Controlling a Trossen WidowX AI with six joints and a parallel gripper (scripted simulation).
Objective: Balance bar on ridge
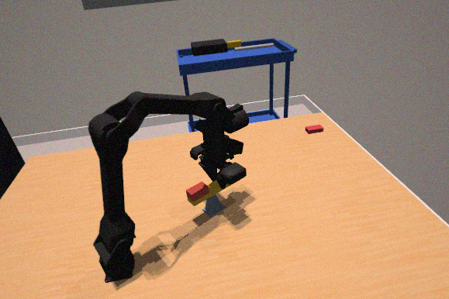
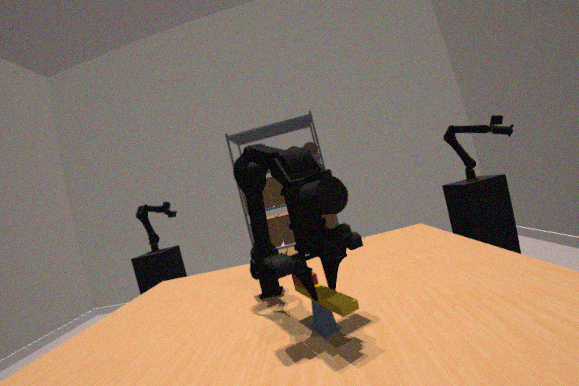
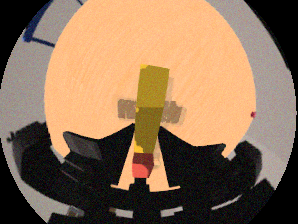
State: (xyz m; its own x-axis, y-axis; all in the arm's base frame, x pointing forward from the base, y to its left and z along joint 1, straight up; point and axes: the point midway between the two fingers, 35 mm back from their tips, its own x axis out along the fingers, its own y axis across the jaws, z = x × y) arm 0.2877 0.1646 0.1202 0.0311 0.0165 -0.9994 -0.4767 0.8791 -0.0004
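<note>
A yellow bar lies across the top of the blue ridge, clear of the table. A red block sits on the bar's end nearest the arm's base. The bar looks about level, though a slight tilt cannot be judged. My gripper points down with one finger at each side of the bar's middle. It is slightly open, with the fingers very close to the bar's sides. In the wrist view the bar hides the ridge.
Another red block lies at the table's far right corner. A blue cart stands behind the table. A shelf and two other arms on black pedestals stand beyond the table in the exterior view.
</note>
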